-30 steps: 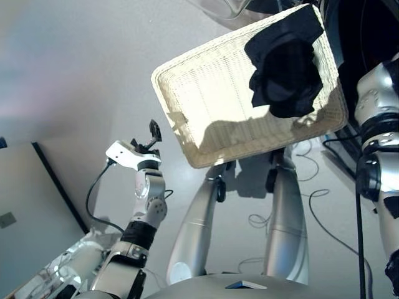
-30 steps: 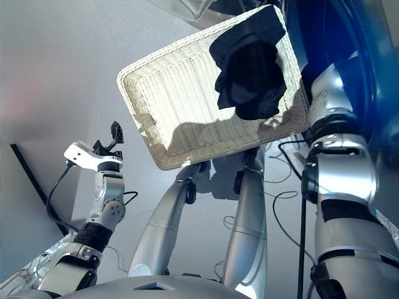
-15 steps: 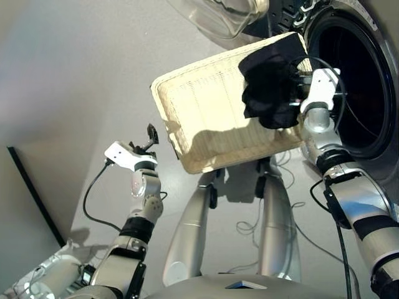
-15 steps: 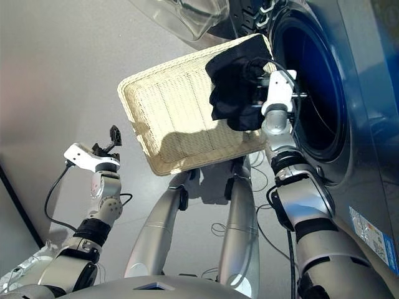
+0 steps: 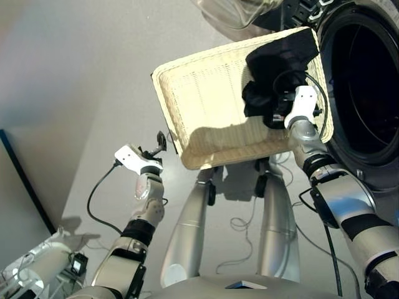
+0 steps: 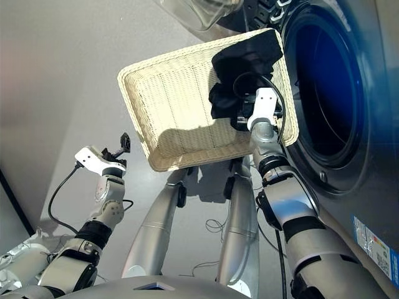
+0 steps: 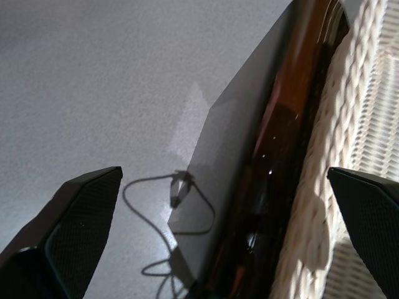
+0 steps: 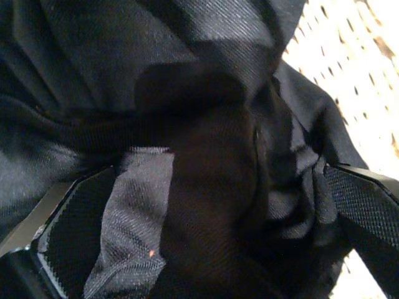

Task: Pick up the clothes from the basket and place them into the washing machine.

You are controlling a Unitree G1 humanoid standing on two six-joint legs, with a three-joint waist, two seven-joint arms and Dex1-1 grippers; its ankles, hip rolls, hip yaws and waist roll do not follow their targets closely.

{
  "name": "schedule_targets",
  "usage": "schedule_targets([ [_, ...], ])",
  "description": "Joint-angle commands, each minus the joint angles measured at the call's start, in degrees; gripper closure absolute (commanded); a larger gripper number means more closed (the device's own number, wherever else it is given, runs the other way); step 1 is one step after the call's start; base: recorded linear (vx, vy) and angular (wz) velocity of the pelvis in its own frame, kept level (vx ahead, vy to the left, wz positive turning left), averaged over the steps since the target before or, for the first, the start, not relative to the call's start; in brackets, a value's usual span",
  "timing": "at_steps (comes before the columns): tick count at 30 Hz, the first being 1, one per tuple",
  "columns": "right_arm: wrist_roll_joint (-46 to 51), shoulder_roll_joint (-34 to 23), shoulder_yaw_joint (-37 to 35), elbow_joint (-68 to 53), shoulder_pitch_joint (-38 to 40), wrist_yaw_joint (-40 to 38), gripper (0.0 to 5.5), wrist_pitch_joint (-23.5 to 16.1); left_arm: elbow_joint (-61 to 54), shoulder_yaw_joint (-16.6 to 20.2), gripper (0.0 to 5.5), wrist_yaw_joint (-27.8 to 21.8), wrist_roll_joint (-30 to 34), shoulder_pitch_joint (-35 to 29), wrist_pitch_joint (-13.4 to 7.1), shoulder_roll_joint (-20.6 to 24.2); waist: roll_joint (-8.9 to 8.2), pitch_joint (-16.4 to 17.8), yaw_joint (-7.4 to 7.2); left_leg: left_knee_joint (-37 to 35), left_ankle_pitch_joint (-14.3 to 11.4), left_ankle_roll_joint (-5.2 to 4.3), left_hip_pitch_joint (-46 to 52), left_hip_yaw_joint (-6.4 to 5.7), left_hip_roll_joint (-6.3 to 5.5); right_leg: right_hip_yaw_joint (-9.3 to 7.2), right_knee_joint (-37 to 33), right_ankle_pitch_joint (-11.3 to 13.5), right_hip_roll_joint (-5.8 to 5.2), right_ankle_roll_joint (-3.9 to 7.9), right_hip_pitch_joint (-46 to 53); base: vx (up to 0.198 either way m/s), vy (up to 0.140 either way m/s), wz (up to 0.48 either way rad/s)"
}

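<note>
Right arm outstretched — gripper (image 8: 206, 205) over dark clothes (image 5: 274, 75).

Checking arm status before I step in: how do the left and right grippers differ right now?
The right gripper is over the basket, its open fingers straddling dark clothes. The left gripper is outside the basket, beside its rim, and empty. Both are open.
</note>
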Motion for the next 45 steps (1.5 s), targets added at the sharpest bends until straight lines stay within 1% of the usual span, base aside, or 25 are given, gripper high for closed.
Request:
schedule_targets([
  [1,1.88,-1.80,0.69,1.48,-6.68,-0.49,0.00,-0.71,-2.64,1.07,0.00,0.26,2.62,-0.08,-1.54,3.66,3.17,3.94,1.54,5.01,-4.15,-0.21,-0.19,-2.71,2.36,1.71,1.56,4.83,0.27,6.50,-3.01,0.000,0.000,0.000],
  [2,1.72,-2.06,0.81,1.75,-7.07,-0.38,0.00,-0.52,-2.73,0.87,0.00,0.27,2.87,-0.04,-1.41,3.78,3.23,4.12,1.64,6.04,-4.23,-0.26,-0.89,-2.66,2.19,1.72,2.04,4.87,0.17,6.44,-3.43,0.000,0.000,0.000],
  [3,1.59,-2.24,1.04,1.91,-7.64,-0.05,0.28,-0.36,-2.63,0.94,0.00,0.27,3.03,0.09,-1.29,3.87,3.25,4.19,1.70,6.87,-4.34,-0.18,-1.43,-2.66,2.03,1.76,2.93,4.92,0.21,6.45,-3.99,0.000,0.000,0.000],
  [4,1.49,-2.17,1.13,1.78,-7.95,-0.05,3.00,-0.33,-2.72,0.86,0.00,0.21,2.97,0.13,-1.19,3.82,3.24,4.30,1.70,7.48,-4.37,-0.19,-1.74,-2.58,1.97,1.81,3.27,5.00,0.16,6.44,-4.18,0.000,0.000,0.000],
  [5,1.35,-2.14,1.12,1.68,-8.18,-0.20,5.50,-0.42,-2.74,0.73,0.00,0.19,2.94,0.13,-1.10,3.78,3.17,4.38,1.63,7.96,-4.45,-0.20,-1.89,-2.39,2.02,1.77,3.30,5.13,0.11,6.42,-4.04,0.000,0.000,0.000],
  [8,2.16,-1.19,0.62,0.56,-7.88,-0.38,5.50,-1.12,-3.44,0.68,0.00,0.28,3.15,0.05,-1.01,3.76,2.76,4.43,1.36,8.87,-4.70,-0.20,-1.76,-2.05,1.97,1.65,2.80,5.64,0.22,6.40,-3.18,0.000,0.000,0.000],
  [11,2.12,0.14,0.63,-0.87,-6.68,-0.56,5.50,-1.95,-3.45,0.83,0.00,0.30,3.68,-0.28,-1.00,3.68,2.11,4.12,0.76,9.41,-4.99,-0.26,-0.99,-1.87,1.95,1.36,2.19,6.00,0.36,6.33,-1.62,0.000,0.000,0.000],
  [14,1.59,1.11,0.35,-3.13,-5.18,-1.71,5.50,-3.03,-3.09,1.27,0.00,0.61,3.82,-0.96,-1.41,3.40,1.34,3.95,0.13,8.83,-5.19,-0.46,0.96,-1.71,2.21,0.89,0.46,6.48,0.34,6.27,1.15,0.000,0.000,0.000],
  [15,-0.13,1.00,0.98,-4.81,-4.89,-3.07,5.50,-3.65,-3.21,1.56,0.00,0.81,3.91,-0.81,-1.67,3.37,1.09,3.92,-0.11,7.94,-5.10,-0.62,2.11,-1.67,2.38,0.72,-0.70,6.72,0.31,6.27,2.42,-0.097,0.005,-0.074],
  [16,-1.05,1.17,0.86,-6.37,-4.31,-4.39,5.50,-4.16,-3.16,1.66,0.00,0.99,4.02,-1.18,-1.86,3.24,0.76,4.09,-0.71,6.60,-3.22,-0.57,2.36,-1.40,2.30,0.32,-3.07,8.83,-0.08,5.77,3.16,-0.104,0.009,-0.116],
  [19,-3.08,0.59,-0.70,-9.25,-2.18,-7.42,5.50,-5.55,-1.46,2.22,0.00,1.58,4.65,-1.91,-2.75,2.74,0.21,3.94,-1.64,1.49,-2.62,-1.07,6.96,-1.08,2.86,0.01,-8.34,9.35,-0.29,5.99,7.62,-0.035,0.001,-0.051],
  [21,-4.16,-0.36,-1.40,-12.05,-0.95,-8.67,5.50,-6.11,-0.76,2.56,0.00,1.90,4.96,-2.22,-3.35,2.60,0.05,3.77,-2.11,-1.05,-2.22,-1.27,9.37,-0.98,3.03,-0.20,-10.69,9.54,-0.13,6.10,9.82,0.000,0.000,0.000],
  [25,-6.48,-2.32,-4.70,-17.73,2.32,-12.17,5.50,-7.78,0.68,3.58,0.00,2.41,5.72,-1.97,-4.13,2.03,-0.05,2.85,-2.84,-4.23,-1.85,-1.43,12.96,-0.71,3.21,-0.16,-13.22,9.66,0.21,6.29,12.54,0.000,0.000,0.000],
  [27,-10.76,-3.73,-6.14,-22.19,4.14,-15.59,5.50,-8.36,0.54,4.38,0.00,2.89,6.06,-1.31,-4.50,1.87,0.03,2.38,-3.06,-4.92,-1.94,-1.38,14.20,-0.51,3.18,0.10,-13.73,9.73,0.27,6.41,13.23,0.000,0.000,0.000],
  [30,-24.23,-7.02,-8.40,-28.74,6.63,-25.51,5.50,-7.83,0.26,4.96,0.00,3.66,7.88,-0.15,-5.23,1.76,0.54,1.67,-3.32,-5.62,-2.18,-1.22,15.29,-0.21,3.07,0.68,-14.40,9.79,0.36,6.68,13.87,0.000,0.000,0.000],
  [31,-26.93,-7.35,-9.77,-28.87,7.24,-28.59,5.50,-7.70,0.29,4.49,0.00,3.88,8.51,-0.10,-5.60,1.80,0.87,1.45,-3.33,-5.79,-2.25,-1.18,15.53,-0.06,2.98,0.83,-14.55,9.76,0.34,6.75,13.92,0.000,0.000,0.000],
  [32,-28.22,-7.59,-9.91,-28.48,7.34,-29.30,5.50,-7.24,0.52,4.19,0.00,3.97,8.71,-0.23,-5.81,1.95,1.00,1.29,-3.29,-5.84,-2.33,-1.11,15.63,0.08,2.95,1.07,-14.62,9.75,0.35,6.79,13.88,0.000,0.000,0.000],
  [33,-30.57,-7.98,-10.73,-29.15,7.25,-32.77,5.50,-7.13,0.33,3.88,0.00,4.26,8.94,-0.31,-6.26,1.94,1.27,1.09,-3.27,-5.94,-2.38,-1.05,15.73,0.10,2.88,1.29,-14.45,9.64,0.31,6.85,13.72,0.000,0.000,0.000],
  [34,-32.78,-8.11,-11.84,-29.52,7.38,-35.99,5.50,-6.48,-0.07,3.63,0.00,4.60,9.14,-0.18,-6.52,1.99,1.61,0.98,-3.25,-5.94,-2.48,-0.92,15.66,0.25,2.76,1.58,-14.20,9.52,0.34,6.88,13.47,0.000,0.000,0.000],
  [36,-35.39,-9.42,-13.80,-28.84,7.35,-39.48,5.50,-5.20,-0.34,3.25,0.00,4.94,9.48,-0.02,-6.86,2.10,2.20,0.66,-3.27,-5.59,-2.82,-0.62,15.28,0.25,2.47,2.11,-13.61,9.19,0.39,6.88,12.82,0.000,0.000,0.000],
  [37,-35.96,-10.14,-15.39,-28.03,6.41,-42.54,5.50,-4.61,-0.89,2.96,0.00,5.19,9.51,0.16,-7.17,2.31,2.73,0.56,-3.08,-5.26,-3.01,-0.47,14.82,0.19,2.30,2.34,-13.12,8.88,0.43,6.86,12.32,0.025,0.052,-0.053],
  [40,-35.67,-12.02,-17.76,-24.97,3.73,-47.64,5.50,-2.06,-1.76,2.44,0.00,5.50,9.12,0.85,-7.53,2.52,3.87,0.16,-2.43,-3.99,-3.62,-0.19,13.36,0.25,1.96,3.19,-11.39,8.26,0.17,6.78,10.26,0.008,0.019,-0.011],
  [42,-32.89,-13.57,-19.85,-22.64,1.86,-50.25,5.50,-1.53,-1.83,2.05,0.00,5.98,8.44,1.17,-7.40,2.50,4.69,0.05,-2.19,-3.09,-3.83,0.02,12.12,0.30,1.73,3.75,-10.06,7.88,0.09,6.73,8.68,0.005,0.026,0.023],
  [44,-29.55,-15.58,-20.26,-19.68,-0.27,-50.70,5.50,-1.34,-1.67,1.54,0.00,5.99,7.76,1.68,-7.17,2.53,5.34,-0.03,-1.96,-1.58,-4.19,0.26,10.42,0.45,1.40,4.42,-7.79,7.50,-0.01,6.68,6.60,0.003,0.026,0.058],
  [45,-28.50,-16.77,-20.42,-18.42,-0.75,-50.91,5.50,-0.97,-1.64,1.34,0.00,5.88,7.54,1.94,-7.06,2.55,5.51,0.13,-2.11,-0.80,-4.43,0.31,9.69,0.47,1.27,4.70,-7.09,7.37,-0.08,6.67,5.85,0.000,0.000,0.000],
])
